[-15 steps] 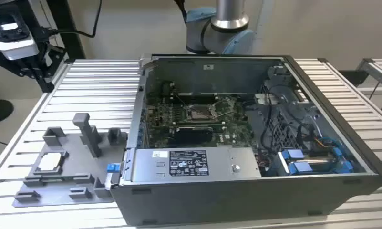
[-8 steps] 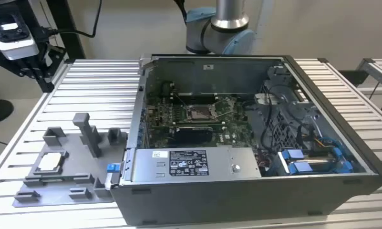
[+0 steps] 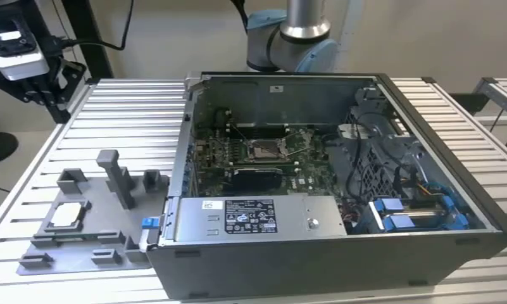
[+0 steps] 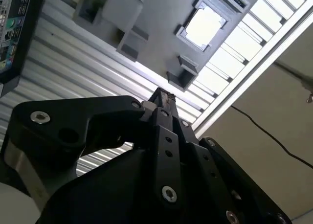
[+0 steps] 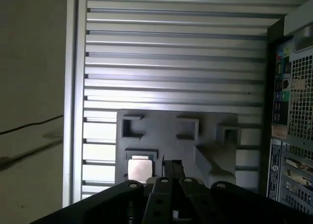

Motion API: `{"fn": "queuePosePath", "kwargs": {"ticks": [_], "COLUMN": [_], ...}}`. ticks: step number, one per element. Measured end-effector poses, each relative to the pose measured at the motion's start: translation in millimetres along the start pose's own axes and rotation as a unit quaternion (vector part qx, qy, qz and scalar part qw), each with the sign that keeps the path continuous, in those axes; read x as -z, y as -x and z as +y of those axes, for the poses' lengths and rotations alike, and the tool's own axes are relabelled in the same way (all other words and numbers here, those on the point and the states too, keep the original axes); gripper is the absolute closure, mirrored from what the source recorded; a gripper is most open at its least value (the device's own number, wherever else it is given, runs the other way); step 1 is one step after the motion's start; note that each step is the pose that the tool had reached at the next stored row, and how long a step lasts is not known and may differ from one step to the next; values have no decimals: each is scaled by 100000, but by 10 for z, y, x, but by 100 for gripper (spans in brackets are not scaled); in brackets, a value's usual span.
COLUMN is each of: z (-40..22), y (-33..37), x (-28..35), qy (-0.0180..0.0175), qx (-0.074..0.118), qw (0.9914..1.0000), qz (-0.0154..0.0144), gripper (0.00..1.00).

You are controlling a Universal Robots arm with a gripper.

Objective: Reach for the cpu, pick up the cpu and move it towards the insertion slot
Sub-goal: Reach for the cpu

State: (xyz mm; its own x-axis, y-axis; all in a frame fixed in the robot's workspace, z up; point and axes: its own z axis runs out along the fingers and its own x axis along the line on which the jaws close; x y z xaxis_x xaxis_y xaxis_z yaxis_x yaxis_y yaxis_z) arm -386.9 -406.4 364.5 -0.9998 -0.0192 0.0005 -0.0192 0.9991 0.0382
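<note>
The cpu point(image 3: 66, 215), a silvery square chip, lies flat in a recess of the grey fixture plate point(image 3: 84, 256) at the exterior view's left. It also appears as the cpu point(image 5: 139, 168) and the cpu point(image 4: 205, 26) in both wrist views. My black gripper point(image 5: 171, 166) hangs well above the plate, its fingertips pressed together and holding nothing. In the second wrist view the gripper point(image 4: 163, 94) points toward the plate, short of the chip. The insertion slot point(image 3: 264, 149) is a silver-framed square socket on the green motherboard inside the open computer case.
The open computer case point(image 3: 321, 247) takes up the table's middle and the exterior view's right, and its rear port panel point(image 5: 293, 136) flanks the plate. Grey fixture blocks and an upright post point(image 3: 118, 177) stand on the plate. My black gripper with its wrist camera hangs at the upper left.
</note>
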Motion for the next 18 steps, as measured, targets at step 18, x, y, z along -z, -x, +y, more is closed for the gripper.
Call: {"fn": "queuePosePath", "kwargs": {"ticks": [18], "z": [-154], "y": [-303], "x": [-33], "qy": [-1], "qx": [-1], "qw": [100000], "qz": [2], "gripper": [100]}}
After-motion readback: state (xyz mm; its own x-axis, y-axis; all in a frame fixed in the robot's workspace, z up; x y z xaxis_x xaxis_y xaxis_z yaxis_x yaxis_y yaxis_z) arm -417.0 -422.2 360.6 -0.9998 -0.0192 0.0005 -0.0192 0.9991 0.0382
